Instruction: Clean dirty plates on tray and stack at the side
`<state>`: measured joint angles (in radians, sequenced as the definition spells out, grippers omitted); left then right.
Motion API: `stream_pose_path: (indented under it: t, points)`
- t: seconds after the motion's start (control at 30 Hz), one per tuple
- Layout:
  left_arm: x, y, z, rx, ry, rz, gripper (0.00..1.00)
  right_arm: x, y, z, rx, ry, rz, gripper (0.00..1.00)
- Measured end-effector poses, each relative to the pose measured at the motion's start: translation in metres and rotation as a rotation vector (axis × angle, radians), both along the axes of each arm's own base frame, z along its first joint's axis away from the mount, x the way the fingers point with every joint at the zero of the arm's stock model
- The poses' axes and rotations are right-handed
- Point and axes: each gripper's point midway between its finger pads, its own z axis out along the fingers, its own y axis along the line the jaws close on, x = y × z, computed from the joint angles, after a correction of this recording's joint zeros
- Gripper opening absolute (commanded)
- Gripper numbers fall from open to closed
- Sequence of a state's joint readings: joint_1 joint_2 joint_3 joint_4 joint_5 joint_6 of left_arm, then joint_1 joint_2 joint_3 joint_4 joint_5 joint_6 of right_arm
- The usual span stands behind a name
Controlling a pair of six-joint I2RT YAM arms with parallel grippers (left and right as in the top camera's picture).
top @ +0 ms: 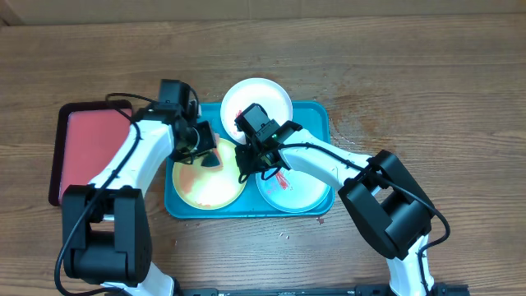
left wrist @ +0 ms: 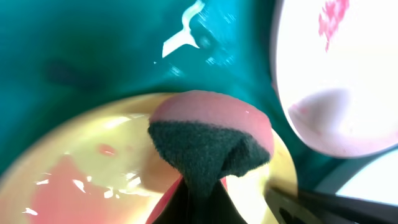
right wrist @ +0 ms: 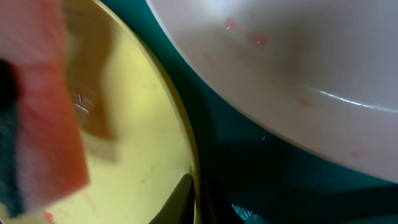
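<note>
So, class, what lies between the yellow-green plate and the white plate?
Only a bare strip of the turquoise tray, seen in the left wrist view between the yellow-green plate and the white plate.

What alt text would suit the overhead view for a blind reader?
The left gripper holds a sponge over a smeared yellow-green plate in a turquoise tray, beside a white plate and a mint plate. The right gripper is close by; a red tray lies alongside.

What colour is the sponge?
Sponge: pink, dark green scouring face; clearest in left wrist view.
</note>
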<state>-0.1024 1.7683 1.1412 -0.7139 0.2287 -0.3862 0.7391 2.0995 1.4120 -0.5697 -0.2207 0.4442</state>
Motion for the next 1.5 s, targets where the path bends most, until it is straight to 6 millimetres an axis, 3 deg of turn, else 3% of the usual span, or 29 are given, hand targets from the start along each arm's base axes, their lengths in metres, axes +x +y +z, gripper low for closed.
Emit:
stream_pose_path:
  t: [0.13, 0.27, 0.73, 0.9, 1.07, 1.2, 1.3, 1.5]
  points:
    - [-0.016, -0.005, -0.016, 0.014, 0.039, -0.023, 0.04, 0.0, 0.0, 0.0, 0.0, 0.001, -0.001, 0.08]
    - [-0.029, 0.009, -0.034, 0.088, 0.084, -0.005, 0.04, 0.0, 0.0, 0.0, 0.0, 0.001, 0.0, 0.08]
    - [-0.055, 0.084, -0.025, 0.497, 0.19, 0.106, 0.04, -0.001, 0.001, 0.0, 0.003, 0.007, 0.002, 0.04]
    - [-0.033, 0.091, 0.009, 0.528, 0.12, 0.142, 0.04, -0.003, -0.002, 0.001, -0.017, 0.013, 0.01, 0.04]
    - [0.002, 0.101, 0.088, 0.48, -0.125, 0.247, 0.04, 0.0, -0.008, 0.008, -0.077, -0.005, 0.027, 0.04]
    - [0.003, 0.123, 0.14, 0.425, -0.264, 0.35, 0.04, 0.01, -0.002, 0.025, -0.117, -0.078, 0.061, 0.04]
    - [-0.004, 0.149, 0.148, 0.395, -0.271, 0.434, 0.04, 0.015, 0.003, 0.039, -0.165, -0.146, 0.077, 0.04]
    - [-0.016, 0.204, 0.141, 0.373, -0.23, 0.576, 0.04, 0.033, 0.005, 0.079, -0.311, -0.333, 0.104, 0.04]
